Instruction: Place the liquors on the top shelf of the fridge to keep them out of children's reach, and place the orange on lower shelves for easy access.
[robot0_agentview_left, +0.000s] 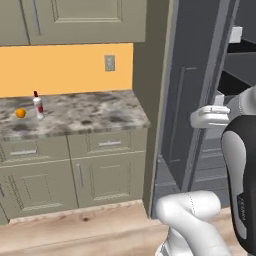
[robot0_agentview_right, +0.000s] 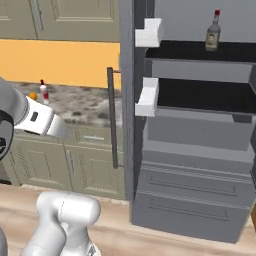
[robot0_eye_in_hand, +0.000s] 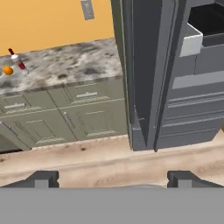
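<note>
The white arm is raised in front of the open fridge, the hand tilted down toward the floor. The claw is spread wide apart and empty, touching nothing. Ahead of the claw and to its right, one bottle is seen standing upright on the top shelf. Far off to the claw's left, on the speckled counter, a second bottle is stood upright, with the orange just beside it.
</note>
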